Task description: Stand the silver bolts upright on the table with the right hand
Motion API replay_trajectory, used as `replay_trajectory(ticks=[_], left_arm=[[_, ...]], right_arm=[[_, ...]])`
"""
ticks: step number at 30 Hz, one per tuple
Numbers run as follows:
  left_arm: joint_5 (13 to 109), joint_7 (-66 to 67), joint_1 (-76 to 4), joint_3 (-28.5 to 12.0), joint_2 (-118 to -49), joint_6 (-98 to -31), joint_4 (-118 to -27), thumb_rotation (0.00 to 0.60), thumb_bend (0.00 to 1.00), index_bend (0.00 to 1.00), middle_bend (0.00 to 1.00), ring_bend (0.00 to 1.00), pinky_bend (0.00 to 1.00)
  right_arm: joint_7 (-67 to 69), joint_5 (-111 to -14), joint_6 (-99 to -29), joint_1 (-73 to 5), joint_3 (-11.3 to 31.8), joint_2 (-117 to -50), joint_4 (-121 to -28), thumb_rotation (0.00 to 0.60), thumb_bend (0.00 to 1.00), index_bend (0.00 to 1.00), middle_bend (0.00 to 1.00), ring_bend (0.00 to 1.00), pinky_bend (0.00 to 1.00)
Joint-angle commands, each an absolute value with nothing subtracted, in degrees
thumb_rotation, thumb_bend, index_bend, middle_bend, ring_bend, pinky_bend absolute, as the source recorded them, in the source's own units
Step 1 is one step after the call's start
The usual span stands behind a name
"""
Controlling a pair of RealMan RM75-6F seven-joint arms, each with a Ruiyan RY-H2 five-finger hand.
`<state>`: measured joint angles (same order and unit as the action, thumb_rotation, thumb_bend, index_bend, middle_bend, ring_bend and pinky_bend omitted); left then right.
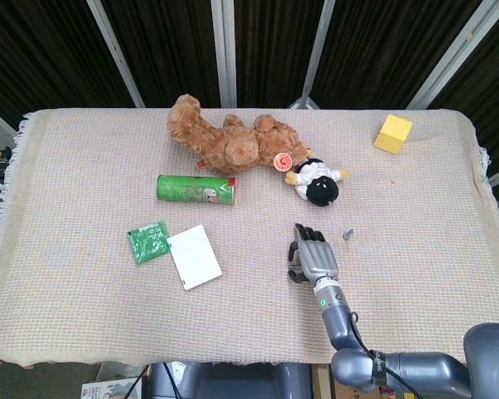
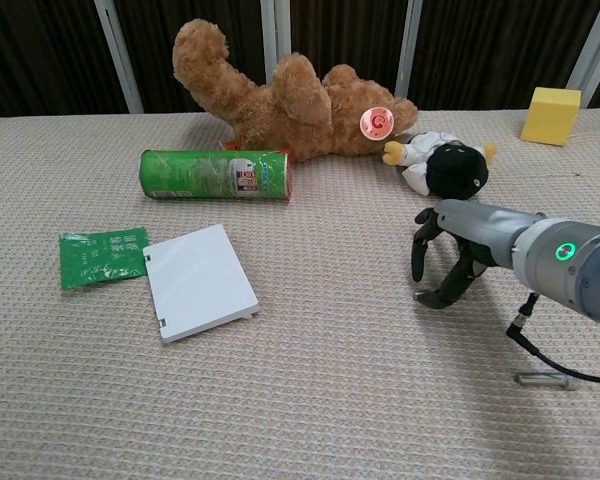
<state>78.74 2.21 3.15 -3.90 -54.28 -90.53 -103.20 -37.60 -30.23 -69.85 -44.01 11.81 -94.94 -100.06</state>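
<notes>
One right hand [image 2: 442, 262] low over the woven table [image 2: 330, 400]
Fingers curl down around a silver bolt [image 2: 424, 295]; whether they grip it, I cannot tell; a second bolt [image 2: 547, 380] lies apart.

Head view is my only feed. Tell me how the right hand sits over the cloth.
Observer: In the chest view the right hand is arched, its fingertips down at the tablecloth and its palm raised off it.
Operator: Report the bolt under it.
Observer: Only a silver sliver of the first bolt shows by the fingertips, low on the cloth. I cannot tell if it is gripped.
Operator: Check the bolt to the right of the hand.
Observer: The second bolt lies flat on its side, not upright.
</notes>
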Motion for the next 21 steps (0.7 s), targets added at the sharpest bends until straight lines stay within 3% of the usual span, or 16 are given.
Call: replay_trajectory(ticks=[1,21], left_arm=[[78.69,2.27,3.13,-3.92,-54.31,-90.49,-103.21,0.6,0.12,0.09,0.07,0.05,0.18],[78.74,2.51,3.2,-3.88,-54.34,-90.64,-103.29,0.6,0.12,0.09,0.07,0.05,0.18]], right_arm=[[-37.52,-30.37,-69.62,-43.96,11.8,-94.9,-100.05,0.6,0.3,0.55,0.01,0.01,0.09],[-36.43,-29.94,-67.62,-43.61,12.19,-95.11,-97.87,0.6,0.3,0.57,0.01,0.01,0.09]])
